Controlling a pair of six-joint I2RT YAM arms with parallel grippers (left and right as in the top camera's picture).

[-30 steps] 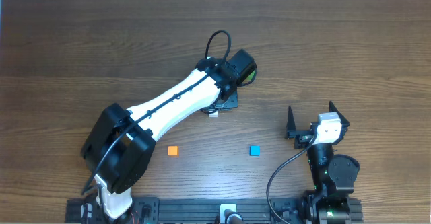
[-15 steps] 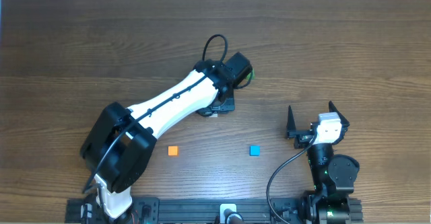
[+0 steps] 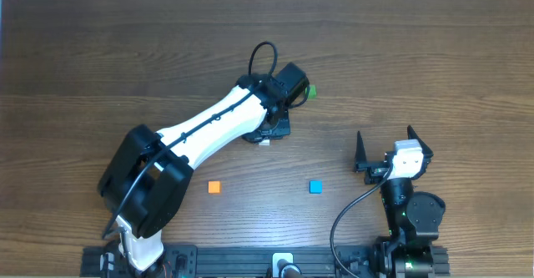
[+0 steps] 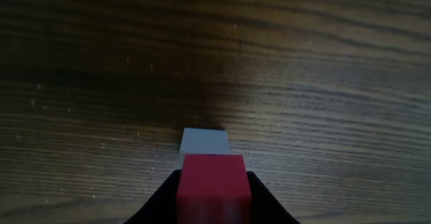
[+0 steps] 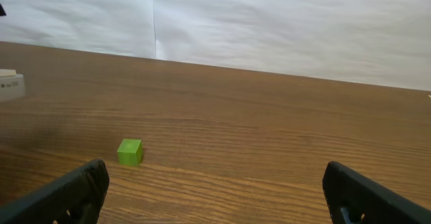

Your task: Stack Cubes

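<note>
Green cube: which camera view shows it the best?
The right wrist view: the green cube sits whole on the table. In the top view just a green edge peeks from behind the left arm. The left wrist view faces a red cube and a white cube instead.

On the wooden table lie an orange cube, blue cube, green cube and white cube.

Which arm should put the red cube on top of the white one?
Left. The left gripper holds the red cube, with the white cube lying just beyond it. The right gripper sits open and empty, farther away.
</note>
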